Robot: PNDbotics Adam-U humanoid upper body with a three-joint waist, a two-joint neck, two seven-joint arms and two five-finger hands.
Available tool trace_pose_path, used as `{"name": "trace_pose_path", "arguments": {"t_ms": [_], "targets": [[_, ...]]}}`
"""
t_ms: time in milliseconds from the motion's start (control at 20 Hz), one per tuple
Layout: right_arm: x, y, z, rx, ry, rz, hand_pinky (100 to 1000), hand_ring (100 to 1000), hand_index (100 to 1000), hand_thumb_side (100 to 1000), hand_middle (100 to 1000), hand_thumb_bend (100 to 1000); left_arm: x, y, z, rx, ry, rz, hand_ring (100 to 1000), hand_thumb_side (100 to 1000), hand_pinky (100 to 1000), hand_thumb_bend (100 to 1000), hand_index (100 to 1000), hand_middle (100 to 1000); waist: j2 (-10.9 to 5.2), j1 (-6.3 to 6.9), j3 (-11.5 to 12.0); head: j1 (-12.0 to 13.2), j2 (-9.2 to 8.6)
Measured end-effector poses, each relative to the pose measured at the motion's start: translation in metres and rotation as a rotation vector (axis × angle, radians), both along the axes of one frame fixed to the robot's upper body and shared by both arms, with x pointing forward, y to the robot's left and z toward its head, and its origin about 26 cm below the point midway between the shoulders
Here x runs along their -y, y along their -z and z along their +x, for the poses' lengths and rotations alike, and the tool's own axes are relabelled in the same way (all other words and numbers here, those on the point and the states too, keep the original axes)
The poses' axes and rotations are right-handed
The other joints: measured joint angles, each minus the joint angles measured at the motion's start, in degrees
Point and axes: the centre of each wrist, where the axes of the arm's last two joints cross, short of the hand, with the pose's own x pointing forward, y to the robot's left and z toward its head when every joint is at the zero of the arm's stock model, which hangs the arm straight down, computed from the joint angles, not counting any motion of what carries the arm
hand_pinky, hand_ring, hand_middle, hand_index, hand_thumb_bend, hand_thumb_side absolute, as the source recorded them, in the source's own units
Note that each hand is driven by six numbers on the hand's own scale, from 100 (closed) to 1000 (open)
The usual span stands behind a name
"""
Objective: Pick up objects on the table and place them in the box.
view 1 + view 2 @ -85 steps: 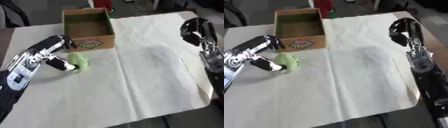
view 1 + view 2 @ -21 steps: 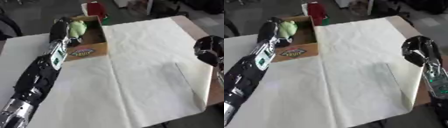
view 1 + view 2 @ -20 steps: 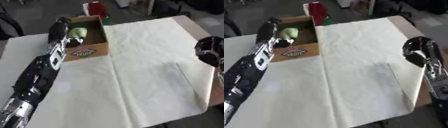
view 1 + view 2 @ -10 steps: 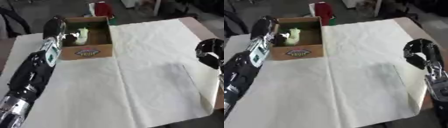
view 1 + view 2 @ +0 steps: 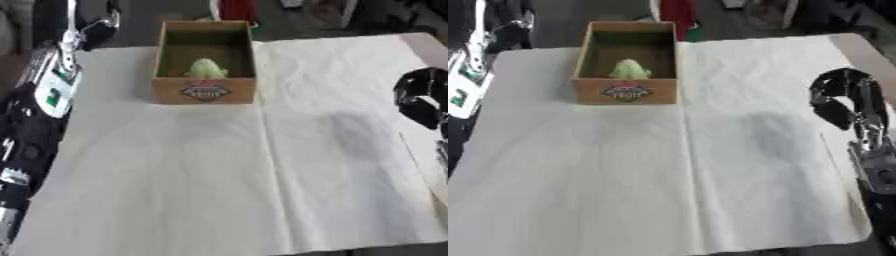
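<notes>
While my left hand (image 5: 87, 31) hangs up at the far left corner of the left eye view, its fingers spread open and empty, the green object (image 5: 206, 68) sits inside the cardboard box (image 5: 204, 92) on the white sheet (image 5: 262, 165); through the right eye, my right hand (image 5: 843, 97) hangs curled and empty at the right edge

Two head cameras side by side, looking down, both sharing seemingly the whole table (image 5: 175, 190), box (image 5: 626, 93) farthest.
</notes>
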Motion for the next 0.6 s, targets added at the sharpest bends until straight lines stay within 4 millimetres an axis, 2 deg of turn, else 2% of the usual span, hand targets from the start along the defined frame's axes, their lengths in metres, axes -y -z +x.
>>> {"name": "trace_pose_path", "arguments": {"t_ms": [150,200,250,600], "targets": [[-0.001,-0.004,-0.001,0.016,-0.003,0.0,627,508,602,113,449,100,-0.006,0.011,-0.016,0.027,0.052,-0.026,702,373,760,221,658,648,0.08,-0.18,0.5,0.0,0.09],[0.0,-0.005,-0.001,0.02,-0.002,0.0,627,508,602,114,450,100,-0.006,0.014,-0.021,0.035,0.073,-0.04,698,360,759,146,657,648,0.14,-0.18,1.2,0.0,0.09],[-0.001,-0.006,-0.001,0.025,-0.003,0.0,627,508,602,113,449,100,-0.006,0.019,-0.026,0.038,0.092,-0.057,697,377,760,204,657,648,0.17,-0.24,2.1,0.1,0.08],[-0.003,-0.013,-0.003,0.053,-0.006,0.004,627,508,602,113,449,100,0.007,0.058,-0.067,0.014,0.177,-0.223,688,376,760,170,654,643,0.18,-0.56,3.1,0.9,-0.1]]}}
